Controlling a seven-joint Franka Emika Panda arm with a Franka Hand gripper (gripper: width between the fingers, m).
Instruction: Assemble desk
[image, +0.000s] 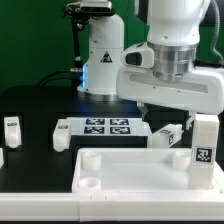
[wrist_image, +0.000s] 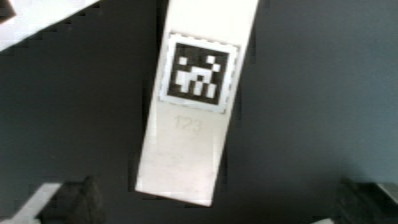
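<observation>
My gripper (wrist_image: 217, 204) hangs spread wide and empty above a loose leg (wrist_image: 192, 110) that lies flat on the black table (wrist_image: 71, 110), its tag facing up at me. My fingers (wrist_image: 61, 200) show as dark shapes well apart, one on each side of the leg's end, neither touching it. I judge that I sit straight over the leg so that its narrow width falls between the jaws for a clean pinch. The desk's panel (image: 130, 172) lies close by, on the side away from my arm's base, rim up so its corner holes can take legs. A second leg (image: 205, 142) stands upright at one of the panel's corners, seemingly seated there. The marker board (image: 105, 127) lies beside me, clear of the work.
</observation>
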